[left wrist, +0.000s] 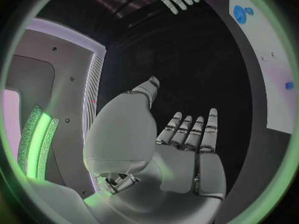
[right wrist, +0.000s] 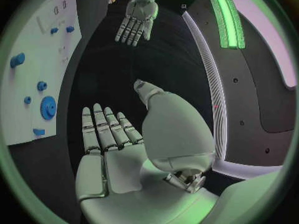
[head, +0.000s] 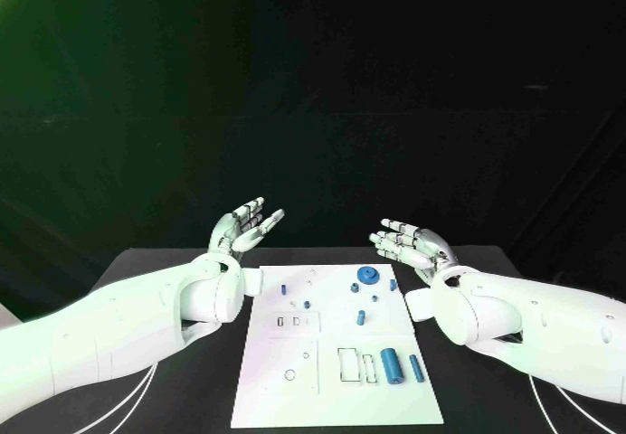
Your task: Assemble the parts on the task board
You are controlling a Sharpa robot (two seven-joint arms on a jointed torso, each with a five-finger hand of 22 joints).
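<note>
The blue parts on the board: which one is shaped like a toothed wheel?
The gear, at the far end of the board, nearest the right robot hand. It is a flat round disc; the other blue parts are pegs or cylinders.

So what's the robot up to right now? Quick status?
Left hand and right hand open, raised beyond the task board. Blue parts lie untouched. Nothing in the way.

I see both hands raised off the task board (head: 268, 389); over it nothing stands in the way.
</note>
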